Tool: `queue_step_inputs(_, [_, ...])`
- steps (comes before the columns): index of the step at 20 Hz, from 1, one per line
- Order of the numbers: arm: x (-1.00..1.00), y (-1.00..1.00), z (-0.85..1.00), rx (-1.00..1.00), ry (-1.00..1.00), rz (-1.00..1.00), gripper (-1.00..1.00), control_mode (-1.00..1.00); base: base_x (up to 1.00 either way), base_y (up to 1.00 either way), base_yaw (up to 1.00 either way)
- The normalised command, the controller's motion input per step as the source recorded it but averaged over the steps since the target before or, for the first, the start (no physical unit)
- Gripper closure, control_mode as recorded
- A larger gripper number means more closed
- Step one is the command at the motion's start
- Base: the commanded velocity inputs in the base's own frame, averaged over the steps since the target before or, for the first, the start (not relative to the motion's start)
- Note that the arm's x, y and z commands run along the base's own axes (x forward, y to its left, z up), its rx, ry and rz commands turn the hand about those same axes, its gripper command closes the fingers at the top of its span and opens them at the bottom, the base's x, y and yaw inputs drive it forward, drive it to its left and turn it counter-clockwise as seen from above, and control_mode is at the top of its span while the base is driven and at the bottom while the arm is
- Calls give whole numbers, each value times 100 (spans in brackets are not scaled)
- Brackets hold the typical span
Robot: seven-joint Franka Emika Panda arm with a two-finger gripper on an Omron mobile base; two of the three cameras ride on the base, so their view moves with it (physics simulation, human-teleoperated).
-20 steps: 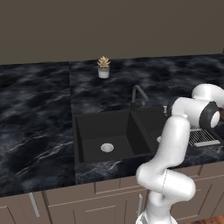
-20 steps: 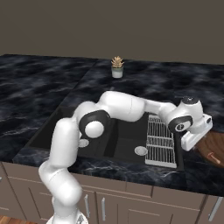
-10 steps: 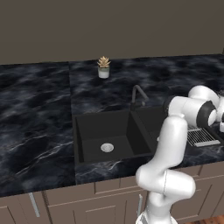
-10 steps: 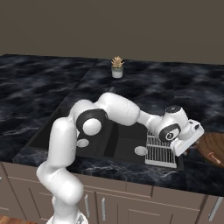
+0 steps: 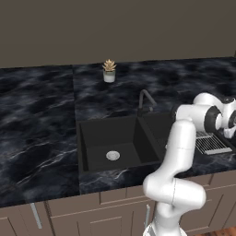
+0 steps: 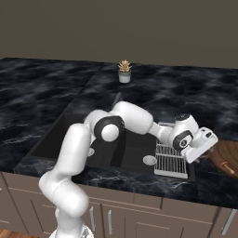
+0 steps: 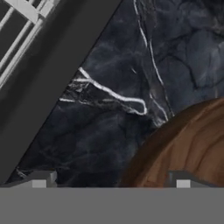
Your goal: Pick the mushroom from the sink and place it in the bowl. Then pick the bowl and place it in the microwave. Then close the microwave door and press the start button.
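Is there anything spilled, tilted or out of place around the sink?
Nothing stands out. The bowl sits level on the counter right of the sink, with the mushroom lying inside it. The wire rack lies flat at the sink's right end, and the small potted plant stands upright at the back.

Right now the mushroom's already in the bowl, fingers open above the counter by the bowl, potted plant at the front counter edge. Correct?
Not quite. The potted plant stands at the back of the counter, by the wall, as the right base view shows. The mushroom lies in the bowl; the fingers are open.

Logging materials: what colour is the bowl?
Dark brown, wood-grained bowl; clearest in the hand view.
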Motion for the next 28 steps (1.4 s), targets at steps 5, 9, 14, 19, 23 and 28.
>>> queue_step_inputs(5, [26, -50, -18, 0, 0, -1, -100, -100, 0, 0, 0])
queue_step_inputs(9, [3, -60, -28, 0, 0, 0, -100, -100, 0, 0, 0])
queue_step_inputs(14, [0, -40, -17, 0, 0, 0, 100, -100, 0, 0, 0])
queue_step_inputs(19, [-32, 5, 15, 0, -2, 0, 100, -100, 0, 0, 0])
queue_step_inputs(23, [-83, 55, 53, 0, -4, 1, 100, -100, 0, 0, 0])
queue_step_inputs(28, [-100, 98, 39, -1, -7, 8, 100, -100, 0, 0, 0])
